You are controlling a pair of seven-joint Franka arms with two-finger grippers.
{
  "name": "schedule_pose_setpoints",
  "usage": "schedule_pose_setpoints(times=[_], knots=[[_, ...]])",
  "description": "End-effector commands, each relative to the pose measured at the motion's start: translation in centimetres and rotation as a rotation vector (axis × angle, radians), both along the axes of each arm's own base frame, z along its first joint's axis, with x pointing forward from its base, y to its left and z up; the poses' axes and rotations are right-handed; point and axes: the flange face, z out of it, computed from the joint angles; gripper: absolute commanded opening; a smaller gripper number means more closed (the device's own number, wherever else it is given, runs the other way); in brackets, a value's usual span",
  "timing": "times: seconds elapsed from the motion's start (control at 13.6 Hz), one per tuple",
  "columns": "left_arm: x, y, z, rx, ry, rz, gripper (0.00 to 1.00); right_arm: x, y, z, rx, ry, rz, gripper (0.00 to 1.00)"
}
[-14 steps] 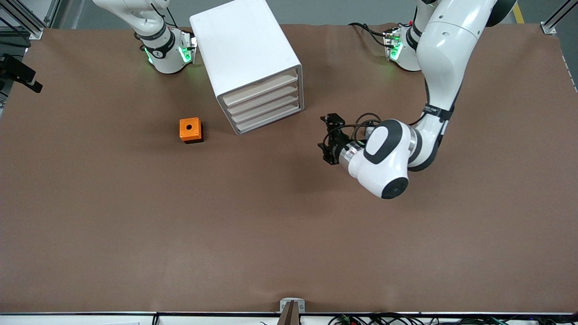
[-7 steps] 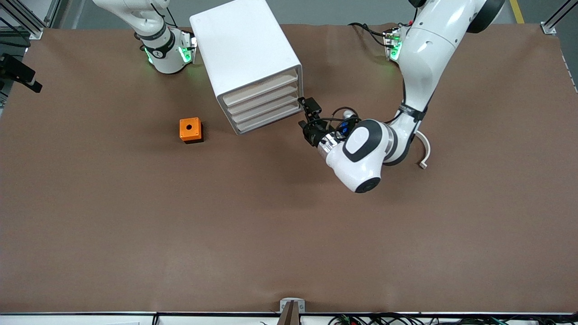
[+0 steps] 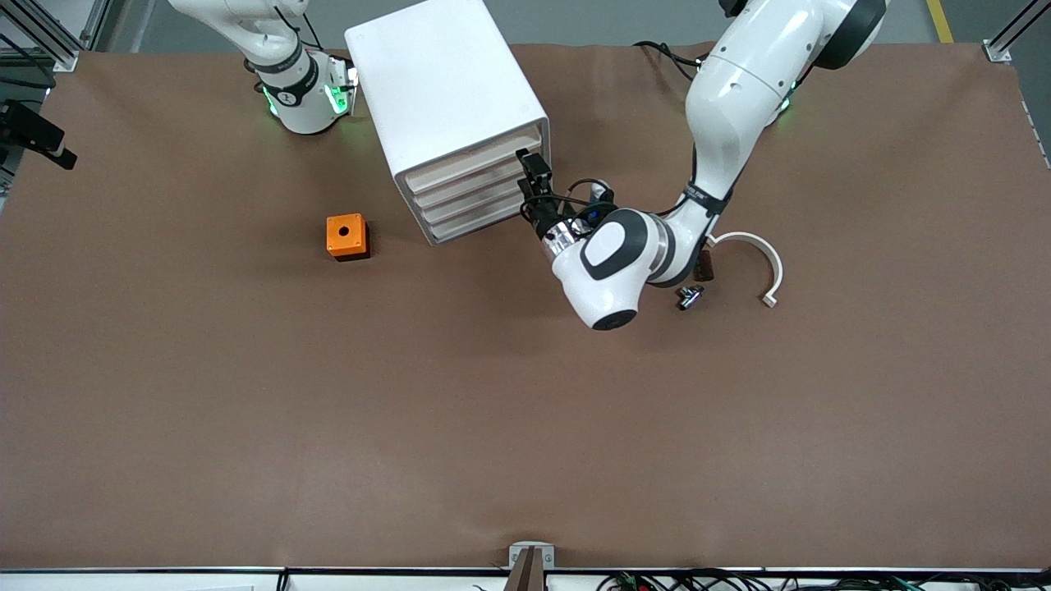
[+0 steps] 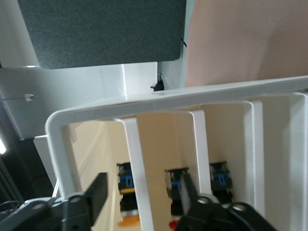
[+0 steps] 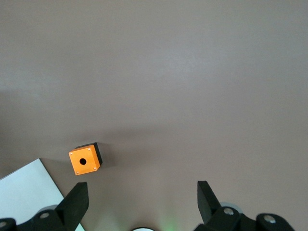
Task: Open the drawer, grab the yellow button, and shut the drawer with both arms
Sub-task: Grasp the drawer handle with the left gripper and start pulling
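Front view: left gripper (image 3: pixel 529 187) at the front of the closed top drawer (image 3: pixel 472 161), at cabinet (image 3: pixel 447 98) corner.

Left wrist view: fingers (image 4: pixel 99 192) half open astride a drawer's front edge; squeeze firmly, pull straight.

Right wrist view: right gripper (image 5: pixel 142 198) wide, empty, waits. Button seen in left wrist view.

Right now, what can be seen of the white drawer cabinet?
The white drawer cabinet is a boxy, smooth, plastic-looking unit standing on the brown table, turned at an angle between the arms' bases. Its front holds four stacked shallow drawers with open fronts, all pushed in, the top drawer included. The left pincer is at the front's edge toward the left arm's end, level with the upper drawers; whether it touches them is unclear.
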Motion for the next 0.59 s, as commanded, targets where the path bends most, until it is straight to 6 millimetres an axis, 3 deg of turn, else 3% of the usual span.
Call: schedule_pose_setpoints(times=[0.0,0.29,0.52], knots=[[-1.9,-0.9,-0.9,0.013,0.059,-0.035,0.54,0.2,-0.6,0.2,-0.033,0.013,-0.004,1.00],[-3.9,-2.0,-0.5,-0.005,0.103,-0.085,0.49,0.2,-0.5,0.1,-0.024,0.018,-0.010,1.00],[-3.8,-2.2,-0.4,-0.025,0.116,-0.068,0.31,0.1,-0.1,0.0,-0.003,0.029,-0.014,1.00]])
